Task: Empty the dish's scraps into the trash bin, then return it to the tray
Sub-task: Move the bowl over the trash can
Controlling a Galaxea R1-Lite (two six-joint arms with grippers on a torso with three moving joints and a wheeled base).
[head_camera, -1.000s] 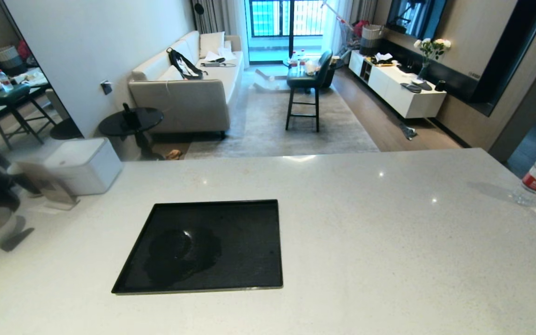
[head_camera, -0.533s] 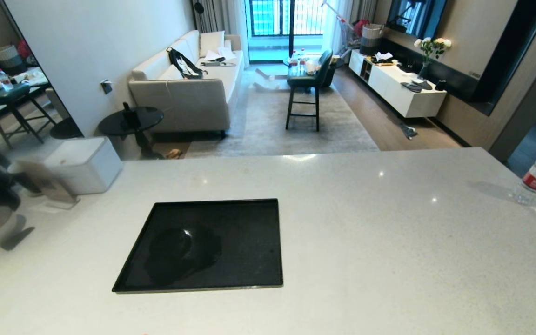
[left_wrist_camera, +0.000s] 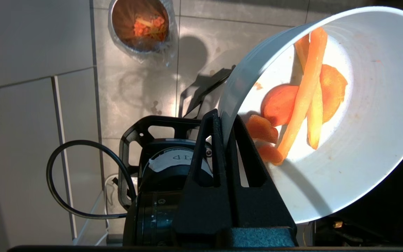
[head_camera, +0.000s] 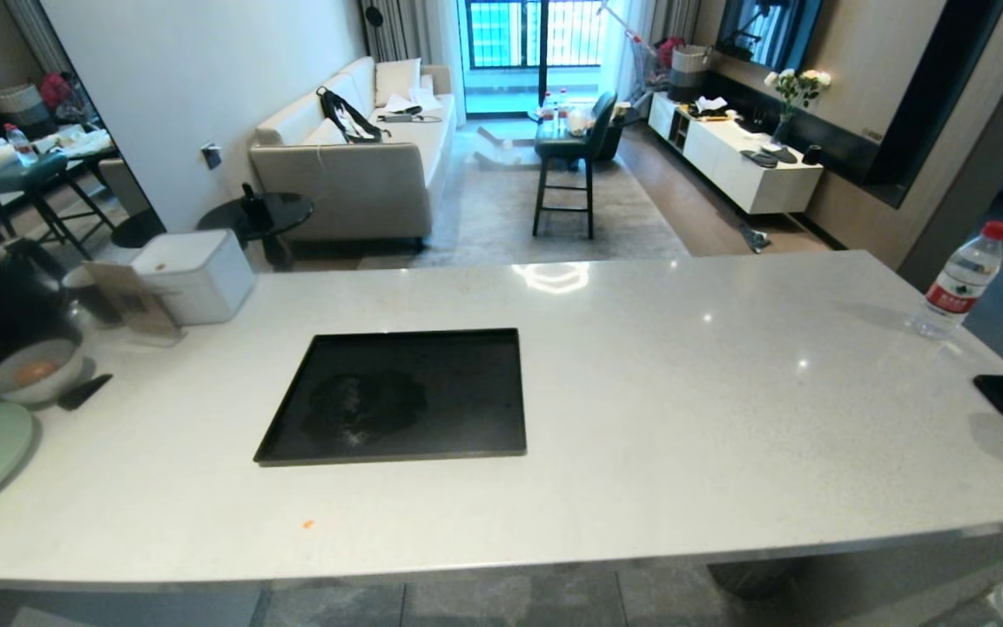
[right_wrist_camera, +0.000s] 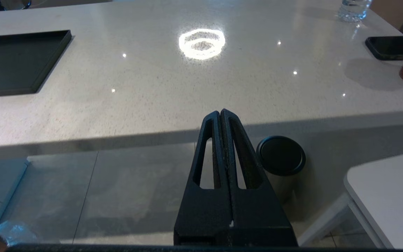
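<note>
- Dish (left_wrist_camera: 345, 147) — pinched by its rim in the left gripper (left_wrist_camera: 224, 120), whose jaws are clamped on the wall; it hangs out over the floor, beside the counter.
- Scraps (left_wrist_camera: 299, 105) are not yet tipped out: orange chunks and long sticks lie against the dish's pale inside.
- Trash bin (left_wrist_camera: 140, 28) stands on the floor tiles, well apart from the dish and not under its lip; it already holds some orange bits.
- Step in hand, as I judge it: carrying the dish to the bin. Next move calls for bringing the lip over the bin's mouth, then tilting further.
- Tray (head_camera: 397, 396) sits bare on the counter (head_camera: 684, 392), awaiting the dish.
- Right gripper (right_wrist_camera: 220, 113) is parked before the counter edge, jaws pressed together on nothing.
- Against the earlier head view, the whole scene has shifted — the camera has drawn back, showing the counter's near edge.
</note>
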